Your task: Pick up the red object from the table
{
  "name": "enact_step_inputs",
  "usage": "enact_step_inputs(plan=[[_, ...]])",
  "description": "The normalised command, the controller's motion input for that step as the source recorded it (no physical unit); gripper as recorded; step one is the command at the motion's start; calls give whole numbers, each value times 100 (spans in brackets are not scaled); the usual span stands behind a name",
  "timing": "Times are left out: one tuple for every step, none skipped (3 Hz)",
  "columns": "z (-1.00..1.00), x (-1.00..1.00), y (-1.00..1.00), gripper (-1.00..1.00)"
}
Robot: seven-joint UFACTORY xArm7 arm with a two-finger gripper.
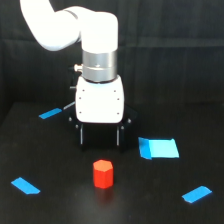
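The red object (103,173) is a small red-orange hexagonal block. It stands upright on the black table (60,205), near the front middle. My gripper (100,142) hangs from the white arm just behind and above the block. Its two black fingers (80,135) point down and stand wide apart, with nothing between them. The gripper is apart from the block and open. I cannot tell how high the fingertips are above the table.
Flat blue tape pieces lie on the table: a large one (159,148) right of the gripper, a thin strip (50,113) at the back left, one (25,185) at the front left and one (196,194) at the front right. Black cloth hangs behind.
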Motion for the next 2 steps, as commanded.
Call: enact_step_inputs(plan=[[-14, 38, -82, 100], [-2, 5, -79, 99]])
